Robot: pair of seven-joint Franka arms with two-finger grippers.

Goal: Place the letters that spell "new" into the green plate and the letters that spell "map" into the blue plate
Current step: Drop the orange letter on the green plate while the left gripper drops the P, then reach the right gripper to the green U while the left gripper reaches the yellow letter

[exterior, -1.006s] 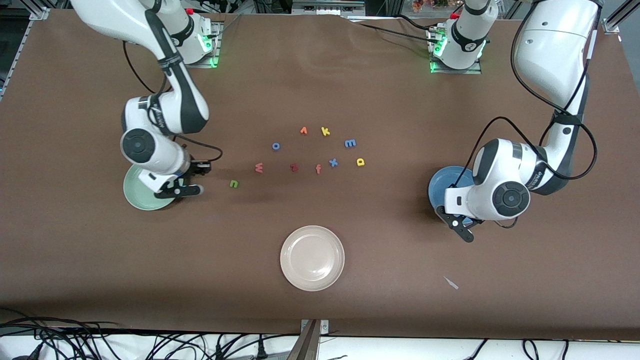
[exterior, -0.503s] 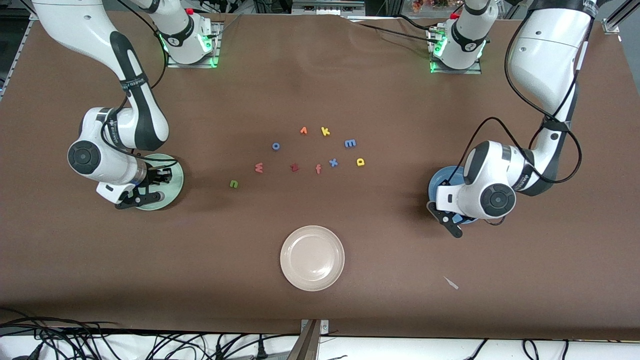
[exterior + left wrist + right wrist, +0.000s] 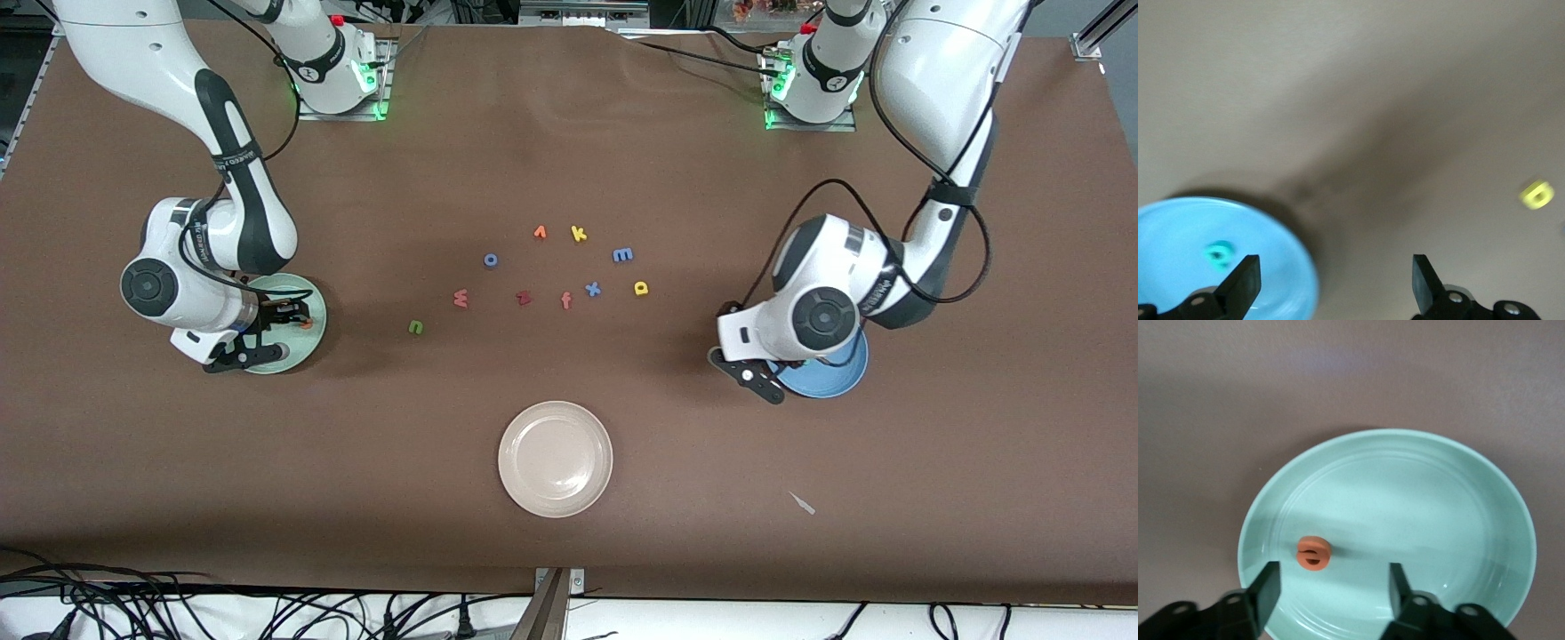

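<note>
The right hand (image 3: 1331,597) hung open and empty over the round pale mint-green plate (image 3: 313,342) at the frame's middle left, the orange foam "e" (image 3: 1313,553) lying in it. The left hand (image 3: 1335,287) stood wide open, empty, at the edge of the round blue plate (image 3: 1271,233), middle right, which held the teal foam "p" (image 3: 1219,254). The remaining small letters crowd the bench's (image 3: 569,533) centre, so I judged a hurried pinch could take the orange "f" (image 3: 566,301) or blue "x" (image 3: 593,289) by mistake.

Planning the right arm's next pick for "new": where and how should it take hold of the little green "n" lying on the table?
The green "n" lies flat on the table, apart from the other letters, nearest the salmon "w". Probably best to come straight down from above with the right gripper, now open over the green plate, and pinch across the letter's outer edges, since it is too flat to grip from the side.
</note>
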